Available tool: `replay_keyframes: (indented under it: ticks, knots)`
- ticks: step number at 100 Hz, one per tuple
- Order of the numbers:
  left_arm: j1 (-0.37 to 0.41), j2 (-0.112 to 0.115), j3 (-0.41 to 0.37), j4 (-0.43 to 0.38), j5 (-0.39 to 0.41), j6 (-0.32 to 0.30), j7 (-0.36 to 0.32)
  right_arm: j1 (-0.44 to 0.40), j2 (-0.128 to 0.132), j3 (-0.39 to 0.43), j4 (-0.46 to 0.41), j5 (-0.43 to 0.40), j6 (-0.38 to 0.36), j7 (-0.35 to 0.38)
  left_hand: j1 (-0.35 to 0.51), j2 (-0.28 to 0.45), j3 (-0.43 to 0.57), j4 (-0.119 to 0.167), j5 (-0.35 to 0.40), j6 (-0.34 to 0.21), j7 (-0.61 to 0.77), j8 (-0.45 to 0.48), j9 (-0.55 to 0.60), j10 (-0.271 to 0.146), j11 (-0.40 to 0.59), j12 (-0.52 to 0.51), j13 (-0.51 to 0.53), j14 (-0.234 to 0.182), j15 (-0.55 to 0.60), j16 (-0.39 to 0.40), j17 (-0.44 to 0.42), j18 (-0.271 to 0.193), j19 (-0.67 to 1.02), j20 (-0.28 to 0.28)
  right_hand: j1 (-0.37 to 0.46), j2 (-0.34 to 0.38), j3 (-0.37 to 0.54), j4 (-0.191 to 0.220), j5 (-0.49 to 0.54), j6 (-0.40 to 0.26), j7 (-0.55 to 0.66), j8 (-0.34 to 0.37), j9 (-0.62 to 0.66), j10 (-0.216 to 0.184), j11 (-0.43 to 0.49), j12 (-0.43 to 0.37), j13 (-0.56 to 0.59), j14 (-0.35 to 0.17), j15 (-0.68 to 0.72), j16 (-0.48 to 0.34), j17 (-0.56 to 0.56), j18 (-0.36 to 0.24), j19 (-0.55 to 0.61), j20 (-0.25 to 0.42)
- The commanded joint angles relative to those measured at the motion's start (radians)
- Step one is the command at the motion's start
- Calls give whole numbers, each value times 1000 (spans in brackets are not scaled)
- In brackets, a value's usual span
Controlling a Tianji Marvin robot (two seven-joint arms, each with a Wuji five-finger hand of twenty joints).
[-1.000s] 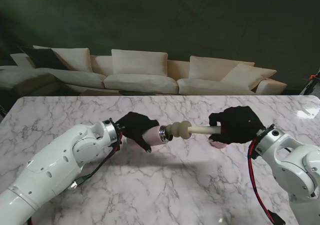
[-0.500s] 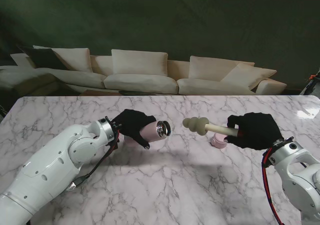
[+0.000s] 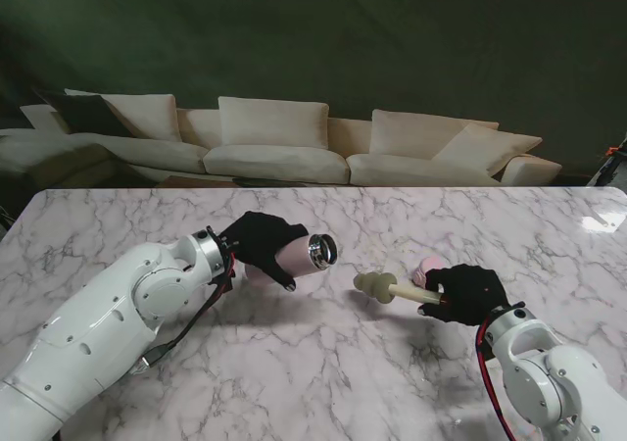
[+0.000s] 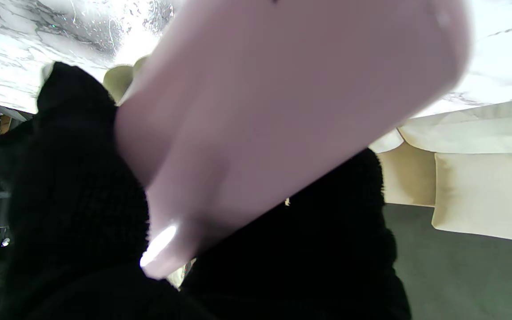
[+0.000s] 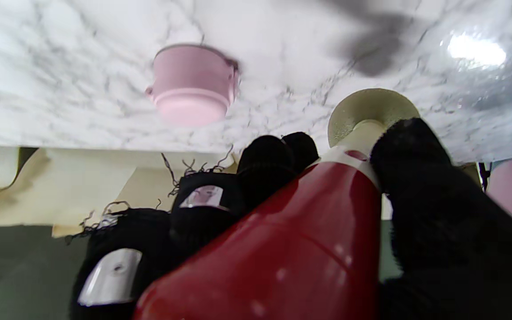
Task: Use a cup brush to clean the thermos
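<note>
No brand, label or readable writing anywhere on the things. One pink thermos [image 3: 302, 255], held off the marble table [image 3: 294, 363] in the left hand [image 3: 263, 245], black-gloved fingers closed around its body, steel mouth [image 3: 322, 250] turned toward the right hand [image 3: 468, 293]. From the left wrist, only a blurred pink wall [image 4: 282, 111], base and mouth both cut off. One cup brush [image 3: 392, 288], red handle [image 5: 291, 249] clasped in the closed right hand, cream foam head [image 3: 373, 284] sticking out toward the thermos, apart from the mouth, not inside. Handle hidden under the glove in the stand view; brush head mostly hidden behind its collar from the right wrist. One pink lid [image 5: 191, 84] on the table just beyond the right hand, half covered by it from the stand. Two arms, two hands. Cream sofa [image 3: 284, 147] behind the table.
</note>
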Motion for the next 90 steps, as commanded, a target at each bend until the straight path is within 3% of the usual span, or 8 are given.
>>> replay_keyframes:
  ticks: [1, 20, 59, 72, 90]
  knots:
    - [-8, -5, 4, 0, -5, 4, -5, 25, -3, -20, 28, -3, 8, 20, 395, 369, 346, 56, 89, -214, 157, 51, 10, -37, 37, 19, 106, -99, 188, 49, 27, -113, 60, 18, 163, 97, 111, 50, 49, -164, 53, 7, 105, -66, 118, -2, 67, -182, 286, 43, 35, -15, 141, -11]
    - [-10, -6, 11, 4, -8, 2, 1, 74, 1, -83, 79, -13, 40, 14, 397, 370, 345, 56, 90, -213, 156, 52, 10, -36, 39, 18, 105, -98, 188, 49, 28, -114, 62, 18, 161, 96, 113, 49, 50, -158, 54, -1, 101, -65, 99, -26, 67, -162, 265, 26, 33, -4, 126, -21]
    - [-13, -6, 13, 7, -10, 0, -1, 91, 10, -112, 130, -49, 107, 58, 397, 370, 344, 55, 92, -214, 155, 54, 10, -35, 41, 17, 107, -97, 190, 50, 27, -113, 62, 18, 155, 112, 95, 49, 39, -151, 44, -32, 75, -48, 54, -91, 65, -100, 193, -22, 18, 54, 53, -66]
    - [-16, -7, 17, 10, -12, 0, -1, 100, 15, -133, 154, -88, 125, 67, 396, 370, 345, 55, 92, -215, 155, 55, 11, -37, 42, 17, 106, -97, 190, 50, 28, -111, 65, 19, 134, 145, 64, 48, 10, -164, 28, -70, 27, -40, 0, -131, 63, -46, 81, -74, -44, 100, -34, -104]
    - [-17, -7, 23, 13, -14, 1, 0, 114, 19, -159, 172, -88, 144, 96, 395, 371, 345, 54, 92, -216, 155, 56, 9, -40, 42, 17, 104, -99, 191, 50, 24, -110, 65, 19, 20, 194, -16, 54, -55, -152, -42, -91, -87, -23, -61, -166, 63, 14, -140, -157, -187, 113, -119, -74]
